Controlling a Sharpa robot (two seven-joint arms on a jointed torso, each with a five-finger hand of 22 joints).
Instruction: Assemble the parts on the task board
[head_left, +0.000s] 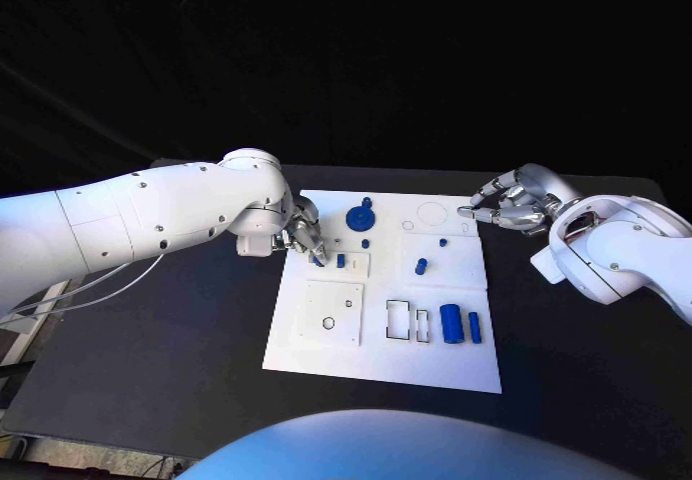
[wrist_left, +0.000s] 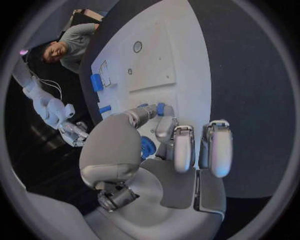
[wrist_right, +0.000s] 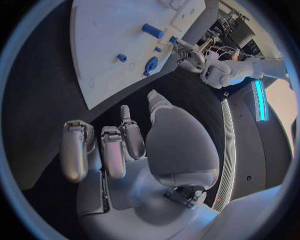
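While the left hand (head_left: 304, 238) works at the board's inner edge in the head view, its fingertips come down on a small blue peg (head_left: 340, 261) that sits at about nine o'clock on the task board (head_left: 382, 372). It appears to pinch that peg, though the fingers cover the contact. A blue round part (head_left: 359, 216) lies at eleven o'clock, another small blue piece (head_left: 421, 266) sits near the centre, and two blue cylinders (head_left: 462, 324) lie side by side at about four o'clock. The right hand (head_left: 508, 208) hovers off the board's one o'clock corner, fingers curled in and holding nothing I can see.

From the left wrist, the left hand (wrist_left: 164, 145) shows a thumb and finger meeting on the small blue peg (wrist_left: 160, 108), with the other fingers extended above the task board (wrist_left: 169, 45). I judge that the peg could tilt or slip from so slight a pinch and jam at its hole. The hole itself is hidden beneath the fingers.

From the right wrist, the right hand (wrist_right: 125, 150) hangs over dark table (wrist_right: 37, 100), its fingers bent and nothing held. The task board (wrist_right: 106, 60) lies ahead with blue parts plainly visible, a cylinder and small pegs among them.
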